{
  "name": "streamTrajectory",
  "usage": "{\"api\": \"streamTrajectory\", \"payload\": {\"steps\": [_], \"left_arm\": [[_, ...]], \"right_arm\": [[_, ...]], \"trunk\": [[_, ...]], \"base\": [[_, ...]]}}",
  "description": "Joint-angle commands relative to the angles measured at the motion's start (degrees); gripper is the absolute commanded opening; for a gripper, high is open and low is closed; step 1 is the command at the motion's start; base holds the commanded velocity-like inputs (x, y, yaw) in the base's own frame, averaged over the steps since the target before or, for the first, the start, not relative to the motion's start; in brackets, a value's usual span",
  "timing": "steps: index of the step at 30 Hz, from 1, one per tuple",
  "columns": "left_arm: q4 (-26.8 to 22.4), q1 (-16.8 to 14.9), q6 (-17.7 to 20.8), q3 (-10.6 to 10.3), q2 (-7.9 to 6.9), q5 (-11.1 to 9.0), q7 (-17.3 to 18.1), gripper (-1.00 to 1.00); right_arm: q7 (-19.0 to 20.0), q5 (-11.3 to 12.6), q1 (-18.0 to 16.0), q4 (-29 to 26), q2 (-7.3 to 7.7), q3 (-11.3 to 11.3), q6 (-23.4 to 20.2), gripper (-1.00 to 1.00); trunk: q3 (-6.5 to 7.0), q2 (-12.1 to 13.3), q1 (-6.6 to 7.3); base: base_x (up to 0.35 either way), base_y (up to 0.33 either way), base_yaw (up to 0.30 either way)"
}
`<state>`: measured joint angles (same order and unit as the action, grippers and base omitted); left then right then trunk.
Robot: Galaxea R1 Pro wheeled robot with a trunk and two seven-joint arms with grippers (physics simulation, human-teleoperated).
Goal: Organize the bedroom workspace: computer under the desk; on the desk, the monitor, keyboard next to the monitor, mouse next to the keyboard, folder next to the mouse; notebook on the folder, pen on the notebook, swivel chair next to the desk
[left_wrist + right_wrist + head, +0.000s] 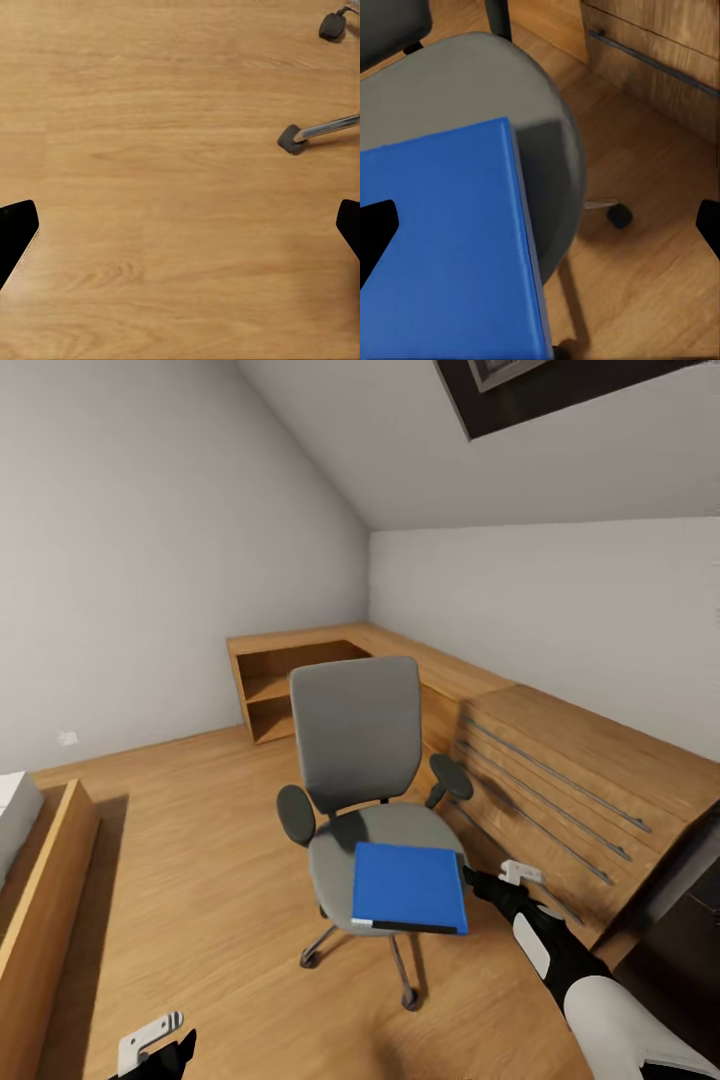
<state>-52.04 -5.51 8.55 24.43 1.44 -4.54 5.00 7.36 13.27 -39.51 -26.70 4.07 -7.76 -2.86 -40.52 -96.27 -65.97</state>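
You're pretty early in this one, as far as I can tell. Biggest thing in front of you is the long light wooden drawer unit [560, 770] running along the right wall and round the far corner, with open shelves [275, 695] at its far-left end that look empty; its drawers are shut, so no idea what's inside. That isn't the black-topped workspace you need. In front of it sits the swivel chair [365, 760], facing you in the middle of the wood floor [200, 860], so parking it is still to do. The folder [410, 887] lies flat on the near part of the seat, untouched, so moving it is the step in hand and the stacking comes after. Your right gripper [500, 880] is just beside the folder's right edge; in the right wrist view its fingers [376, 229] are spread wide with the blue cover between them and nothing grabbed yet. Your left gripper [150, 1045] hangs low at near left, spread wide over bare floor, holding nothing, with a couple of chair casters [291, 139] off to one side.
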Motion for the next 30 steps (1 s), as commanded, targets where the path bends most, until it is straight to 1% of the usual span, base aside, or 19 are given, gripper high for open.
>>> {"api": "streamTrajectory", "payload": {"steps": [1, 5, 15, 19, 23, 30], "left_arm": [[-0.08, -0.03, 0.42, 0.26, 0.06, -0.47, 0.43, 1.00], [-0.01, -0.03, 0.42, 0.22, 0.06, -0.47, 0.44, 1.00], [0.44, -0.03, 0.01, 0.18, 0.06, -0.47, 0.44, 1.00], [0.50, -0.03, -1.92, 0.18, 0.06, -0.47, 0.44, 1.00], [0.53, -0.03, -2.31, 0.18, 0.06, -0.47, 0.44, 1.00], [0.60, -0.03, -2.47, 0.18, 0.06, -0.47, 0.44, 1.00]], "right_arm": [[0.37, 0.44, -0.04, -0.42, -0.05, -0.34, -0.30, 1.00], [0.37, 0.44, -0.04, -0.97, -0.04, -0.45, -0.31, 1.00], [0.37, 0.44, -0.04, -1.18, -0.08, -0.46, -0.30, 1.00], [0.37, 0.45, -0.04, -1.17, -0.14, -0.42, -0.35, 1.00], [0.37, 0.50, -0.04, -1.17, -0.19, -0.42, -0.37, 1.00], [0.37, 0.53, -0.04, -1.17, -0.21, -0.42, -0.39, 1.00]], "trunk": [[-0.05, -0.03, 0.00], [-0.05, -0.03, 0.00], [-0.05, -0.03, 0.00], [-0.05, -0.03, 0.00], [-0.05, -0.03, 0.00], [-0.05, -0.03, 0.00]], "base": [[0.000, 0.325, -0.257], [0.000, 0.288, -0.257], [-0.012, 0.046, -0.257], [-0.182, 0.199, -0.257], [-0.223, 0.242, -0.218], [-0.264, 0.206, -0.052]]}}
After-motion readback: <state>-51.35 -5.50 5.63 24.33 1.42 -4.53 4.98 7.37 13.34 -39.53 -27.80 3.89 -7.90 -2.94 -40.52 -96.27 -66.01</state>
